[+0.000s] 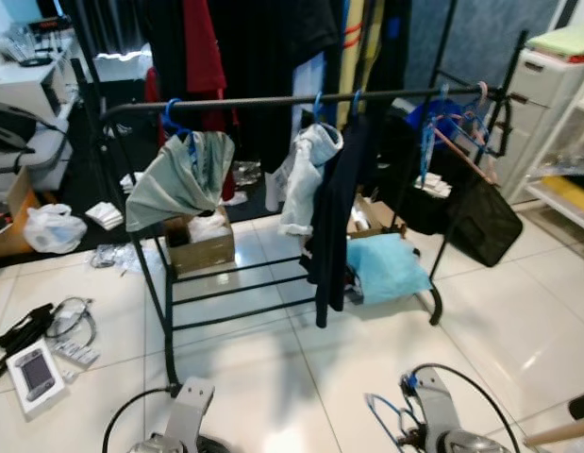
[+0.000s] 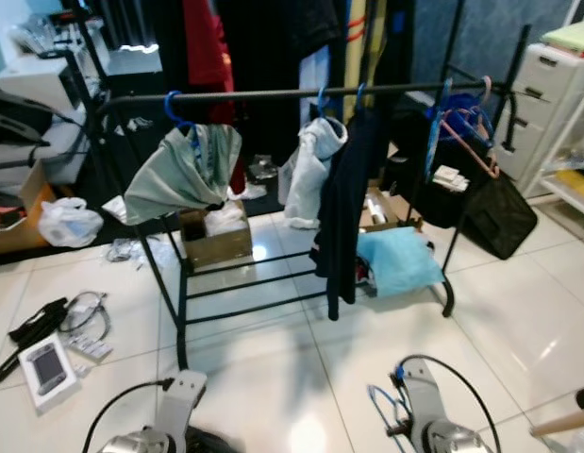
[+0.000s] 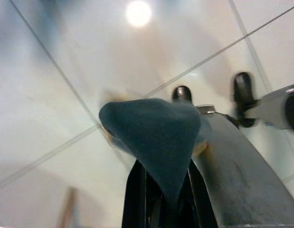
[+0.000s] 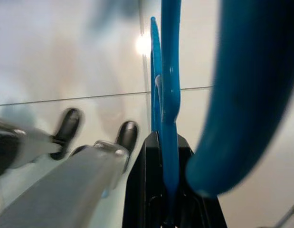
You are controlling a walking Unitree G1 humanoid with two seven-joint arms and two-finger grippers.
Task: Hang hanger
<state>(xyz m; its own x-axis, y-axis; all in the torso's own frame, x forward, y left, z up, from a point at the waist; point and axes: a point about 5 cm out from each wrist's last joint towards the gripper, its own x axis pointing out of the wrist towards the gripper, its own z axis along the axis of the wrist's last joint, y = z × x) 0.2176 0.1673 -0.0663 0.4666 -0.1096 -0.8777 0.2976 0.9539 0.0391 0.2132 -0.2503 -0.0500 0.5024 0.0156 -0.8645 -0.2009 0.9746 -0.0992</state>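
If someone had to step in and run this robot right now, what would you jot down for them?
Right hand: shut on a blue hanger, held low over the tiled floor.
Left hand: shut on a piece of teal cloth, also low.
Clothes rack stands straight ahead; several garments already hang from its rail.
Done: hanger picked up.
Left: raise the hanger and hook it on the rail, probably in a free stretch.

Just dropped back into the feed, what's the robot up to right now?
The robot stands facing a black clothes rack hung with garments. Its right gripper has its jaws shut on a blue hanger, held low above the tiled floor. Its left gripper is shut on a teal cloth, also down low. Neither item has reached the rail yet.
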